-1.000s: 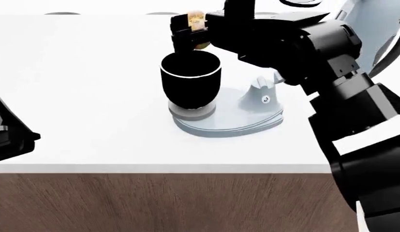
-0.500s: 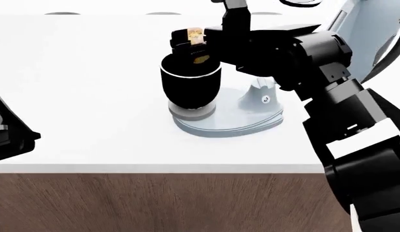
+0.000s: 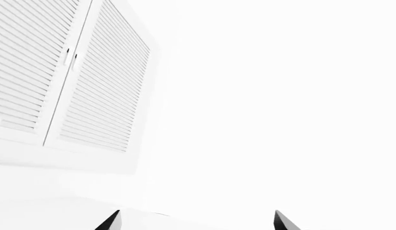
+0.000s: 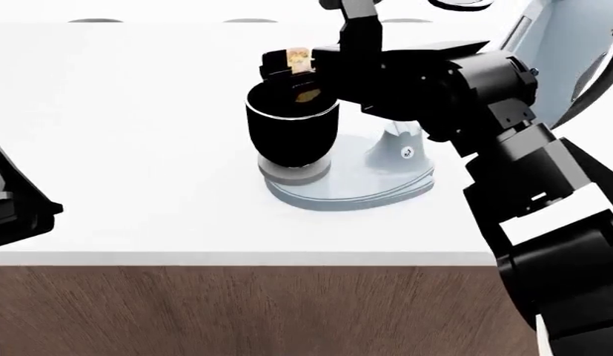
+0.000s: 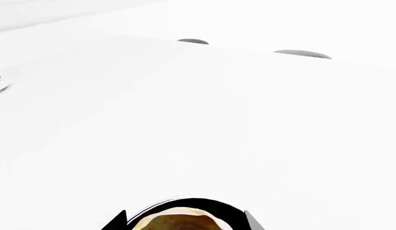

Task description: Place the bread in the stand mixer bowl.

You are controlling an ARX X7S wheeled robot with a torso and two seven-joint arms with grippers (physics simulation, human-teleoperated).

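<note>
Your right claw [image 4: 286,68] hangs directly above the mouth of the deep, tapered, glossy black stand mixer bowl [image 4: 292,133], which has a thin white rim line. The bowl sits on the pale blue-grey mixer base [image 4: 356,182], toward the middle of the white surface [image 4: 118,148], well back from its near edge.

The small, lumpy golden-yellow bread roll [image 4: 306,95] is held at the bowl's mouth, its upper part still above the rim line. It is between the right claw's fingers, which grip it. In the right wrist view, the roll [image 5: 180,222] shows within the black bowl's rim [image 5: 185,203], framed between the two dark fingertips [image 5: 118,221] at either side. The right claw is closed on the roll, which fills the gap between its fingers. A yellowish patch shows on the upper part of the claw in the head view; it is part of the roll.

Your left claw [image 3: 196,221] shows only as two dark fingertips held well apart, released and holding nothing. It faces a white louvred cabinet door [image 3: 63,76]. In the head view, part of the left arm [image 4: 15,200] appears near the left end of the surface's front edge.
</note>
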